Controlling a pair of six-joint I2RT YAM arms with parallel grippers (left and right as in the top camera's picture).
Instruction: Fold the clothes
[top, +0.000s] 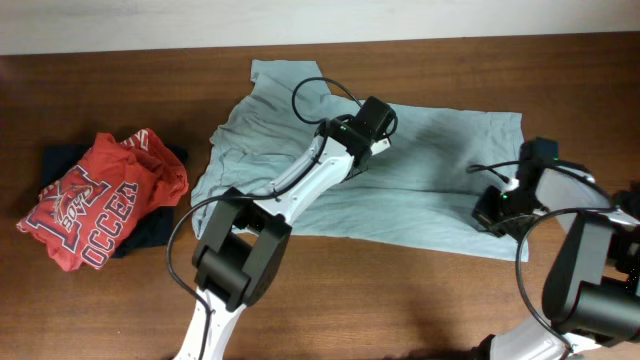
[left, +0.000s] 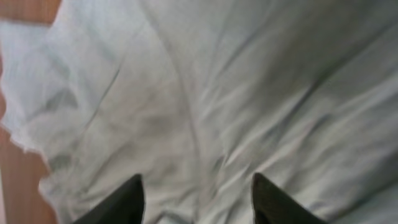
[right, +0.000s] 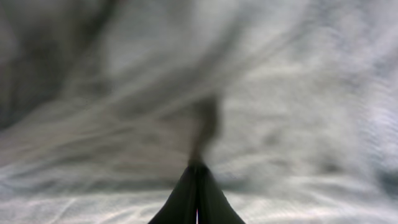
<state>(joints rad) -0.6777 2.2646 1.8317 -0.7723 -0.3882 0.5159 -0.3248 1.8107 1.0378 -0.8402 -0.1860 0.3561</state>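
Observation:
The pale grey-teal T-shirt (top: 430, 170) lies spread and wrinkled across the middle of the wooden table. My left gripper (top: 372, 125) hovers over its upper middle, and in the left wrist view the gripper (left: 196, 180) is open, with rumpled cloth (left: 205, 93) between and beyond the fingers. My right gripper (top: 495, 212) is at the shirt's lower right part. In the right wrist view the gripper (right: 197, 165) has its fingers pressed together, with a pinched crease of the cloth (right: 280, 112) rising from the tips.
The red "SOCCER" shirt (top: 95, 205) lies crumpled on the dark navy garment (top: 150, 228) at the table's left. Bare wood (top: 400, 290) shows in front of the T-shirt. The table's back edge meets a white wall (top: 300, 20).

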